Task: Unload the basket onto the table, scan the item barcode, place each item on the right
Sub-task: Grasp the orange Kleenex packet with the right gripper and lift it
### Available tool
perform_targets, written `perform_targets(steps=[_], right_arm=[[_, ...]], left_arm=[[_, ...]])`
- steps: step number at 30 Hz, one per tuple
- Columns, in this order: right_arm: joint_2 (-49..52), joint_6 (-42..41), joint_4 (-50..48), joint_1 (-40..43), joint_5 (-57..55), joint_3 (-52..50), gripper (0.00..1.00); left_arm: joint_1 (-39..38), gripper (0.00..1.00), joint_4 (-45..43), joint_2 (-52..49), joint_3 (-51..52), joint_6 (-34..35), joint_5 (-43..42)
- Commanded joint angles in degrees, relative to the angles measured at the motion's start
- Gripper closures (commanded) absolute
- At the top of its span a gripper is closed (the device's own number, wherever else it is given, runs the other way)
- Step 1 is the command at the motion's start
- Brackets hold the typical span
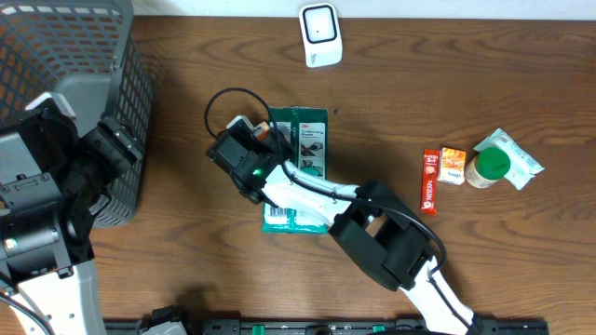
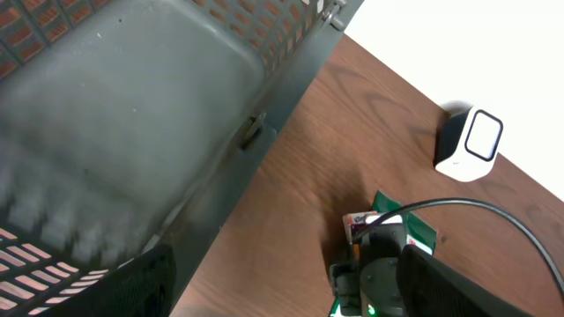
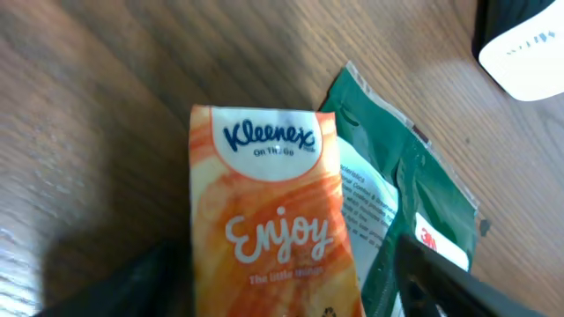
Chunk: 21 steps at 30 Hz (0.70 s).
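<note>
Target item: an orange-and-white soft plastic Kleenex tissue pack (image 3: pixel 269 238). It lay label-up near the middle of the brown wooden desk (image 1: pixel 186 242), its right edge against or just over a flat green plastic packet (image 3: pixel 414 202); I could not tell which. The right claw (image 3: pixel 286 273) hung directly over the pack, fingers spread to either side, with no pinch seen. The left claw (image 2: pixel 300 282) was spread and empty by the grey mesh basket (image 1: pixel 93 46). Judgement: the pack looked light and squashy, with slick film that creases, so a hard squeeze would likely buckle it. It seemed best taken across the short width at mid-length with moderate pressure. No barcode showed on the upper face, so it was probably underneath. The white boxy scanner (image 1: pixel 319 35) stood well apart at the far edge.
</note>
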<state>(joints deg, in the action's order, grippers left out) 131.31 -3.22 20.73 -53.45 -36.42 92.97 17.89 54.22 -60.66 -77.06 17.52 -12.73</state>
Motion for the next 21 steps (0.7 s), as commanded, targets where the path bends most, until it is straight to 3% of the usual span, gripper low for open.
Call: perform_targets(steps=[1, 3, 8, 20, 21], right_arm=[[-4.7, 0.9, -1.1, 0.5, 1.2, 0.0, 0.22], [-7.2, 2.3, -2.1, 0.5, 1.7, 0.0, 0.21], [-10.4, 4.2, -2.5, -0.3, 8.1, 0.0, 0.3], [-0.9, 4.5, -0.2, 0.0, 7.7, 0.0, 0.31], [-0.2, 5.2, -0.1, 0.3, 7.7, 0.0, 0.35]], left_arm=[[0.2, 0.2, 0.2, 0.0, -1.1, -1.2, 0.5], [0.2, 0.2, 0.2, 0.0, -1.1, -1.2, 0.5], [0.2, 0.2, 0.2, 0.0, -1.1, -1.2, 0.5], [0.2, 0.19, 0.2, 0.0, -1.1, -1.2, 0.5], [0.2, 0.2, 0.2, 0.0, -1.1, -1.2, 0.5]])
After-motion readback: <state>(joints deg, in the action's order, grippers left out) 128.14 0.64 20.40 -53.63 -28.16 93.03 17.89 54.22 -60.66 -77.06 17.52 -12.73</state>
